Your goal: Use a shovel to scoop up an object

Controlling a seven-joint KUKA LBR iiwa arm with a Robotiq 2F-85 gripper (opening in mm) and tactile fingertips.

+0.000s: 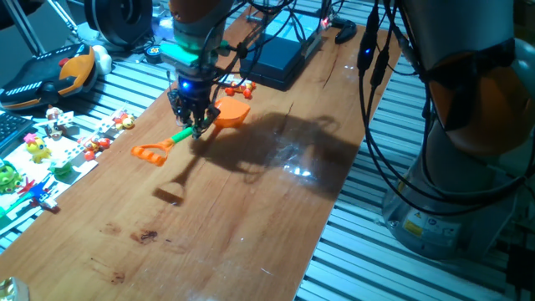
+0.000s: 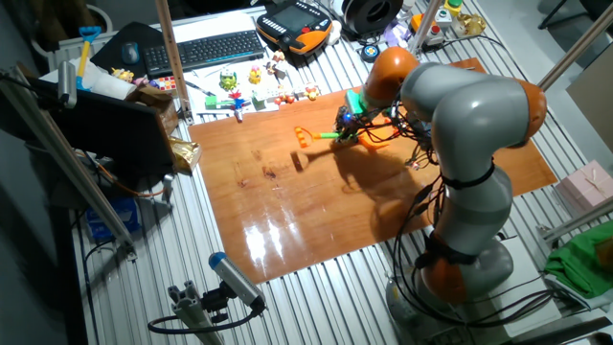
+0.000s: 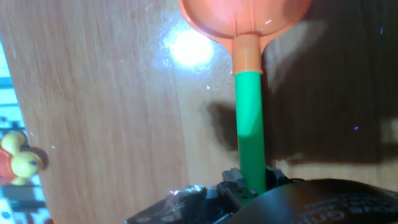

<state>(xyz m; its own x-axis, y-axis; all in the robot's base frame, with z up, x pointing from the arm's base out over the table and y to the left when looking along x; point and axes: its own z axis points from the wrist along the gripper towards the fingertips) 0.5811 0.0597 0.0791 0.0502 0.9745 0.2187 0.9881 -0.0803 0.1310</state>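
While the long wooden tabletop stretches out under me, I hang near its far end with my two-finger gripper clamped on the green shaft of the toy plastic shovel, which has an orange scoop blade and an orange D-shaped loop end. Judging by the shadow cast lower down on the board, the shovel is lifted clear of the wood, loop end pointing toward the near side and blade toward the far side. My hand view shows the green shaft running straight from my fingers to the blade. So the pick-up is done; the scooping is not. Just beyond the blade lies the tiny red-orange and white toy piece, apart from it. I still have to lower the blade and slide it under that piece.
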